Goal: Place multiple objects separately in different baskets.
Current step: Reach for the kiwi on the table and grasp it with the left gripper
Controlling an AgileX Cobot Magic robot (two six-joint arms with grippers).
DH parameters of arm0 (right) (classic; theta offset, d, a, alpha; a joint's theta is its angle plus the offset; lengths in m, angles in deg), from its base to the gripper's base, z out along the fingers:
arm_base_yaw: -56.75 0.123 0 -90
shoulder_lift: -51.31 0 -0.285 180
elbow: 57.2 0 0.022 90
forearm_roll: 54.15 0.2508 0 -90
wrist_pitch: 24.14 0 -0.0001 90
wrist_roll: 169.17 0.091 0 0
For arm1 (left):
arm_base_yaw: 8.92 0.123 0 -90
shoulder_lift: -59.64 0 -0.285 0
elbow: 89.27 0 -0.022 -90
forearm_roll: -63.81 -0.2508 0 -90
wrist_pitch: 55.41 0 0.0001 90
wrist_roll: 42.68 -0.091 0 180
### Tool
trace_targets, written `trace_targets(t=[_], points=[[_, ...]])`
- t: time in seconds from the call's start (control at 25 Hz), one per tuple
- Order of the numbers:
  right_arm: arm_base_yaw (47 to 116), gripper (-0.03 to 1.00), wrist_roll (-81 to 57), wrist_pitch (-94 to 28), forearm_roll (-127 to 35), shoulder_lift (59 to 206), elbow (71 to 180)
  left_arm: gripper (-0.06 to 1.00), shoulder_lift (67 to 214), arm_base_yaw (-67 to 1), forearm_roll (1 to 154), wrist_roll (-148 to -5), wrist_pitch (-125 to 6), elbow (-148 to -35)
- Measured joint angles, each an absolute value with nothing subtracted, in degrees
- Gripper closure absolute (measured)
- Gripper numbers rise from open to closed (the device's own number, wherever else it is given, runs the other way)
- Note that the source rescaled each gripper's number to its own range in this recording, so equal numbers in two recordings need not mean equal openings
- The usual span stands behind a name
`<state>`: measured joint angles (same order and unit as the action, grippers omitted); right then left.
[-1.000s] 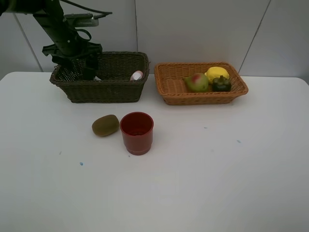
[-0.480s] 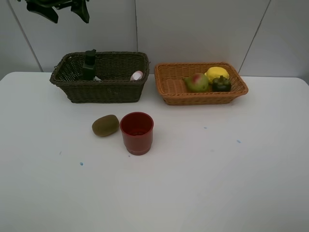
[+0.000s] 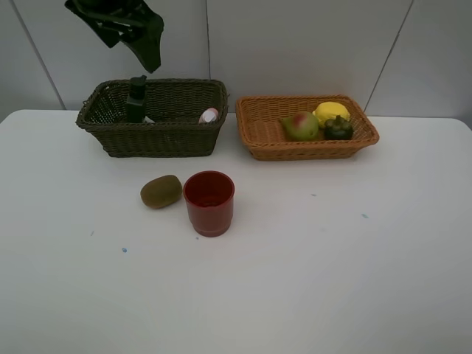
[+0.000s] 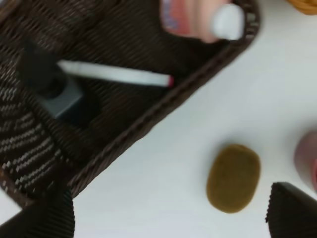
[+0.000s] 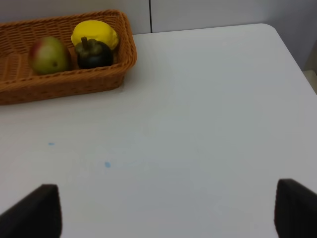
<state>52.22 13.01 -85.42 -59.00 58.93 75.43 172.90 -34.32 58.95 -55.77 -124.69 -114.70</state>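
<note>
Left gripper (image 4: pixel 171 218) splayed wide, empty, high over dark basket (image 3: pixel 151 136); right gripper (image 5: pixel 163 210) likewise unclenched, empty, above bare table (image 5: pixel 198 124). Kiwi (image 3: pixel 161 191) just beside red cup (image 3: pixel 209 203), open room all round. Clear only from left wrist: marker (image 4: pixel 116 74) lying flat beside pump bottle (image 4: pixel 49 84).

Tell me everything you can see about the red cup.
The red cup is a plain, glossy tumbler that looks like plastic. It has a round rim, no handle, and walls that narrow slightly to a stepped base. It stands upright, mouth up, on the white table, left of the middle in the high view. Nothing shows inside it. The kiwi lies close on its left in that view, seemingly with a thin gap between them.
</note>
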Motion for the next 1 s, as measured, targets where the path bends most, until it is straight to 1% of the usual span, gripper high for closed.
trace_targets(t=[0.2, 0.52, 0.56, 0.68, 1.0], points=[[52.2, 0.04, 13.0, -85.4, -59.0, 58.9, 75.4, -0.06, 172.6, -37.3, 60.9, -61.8, -124.9, -111.6], [52.2, 0.04, 13.0, -85.4, -59.0, 58.9, 75.4, -0.06, 172.6, -37.7, 63.3, -66.7, -124.7, -97.7], [52.2, 0.04, 13.0, -85.4, -59.0, 58.9, 75.4, -0.06, 172.6, -37.7, 63.3, -66.7, -124.7, -97.7], [52.2, 0.04, 13.0, -85.4, -59.0, 58.9, 75.4, -0.06, 172.6, -37.7, 63.8, -72.1, -119.9, -91.6], [52.2, 0.04, 13.0, -85.4, -59.0, 58.9, 75.4, -0.06, 172.6, -37.7, 63.8, -78.2, -106.0, -82.3]])
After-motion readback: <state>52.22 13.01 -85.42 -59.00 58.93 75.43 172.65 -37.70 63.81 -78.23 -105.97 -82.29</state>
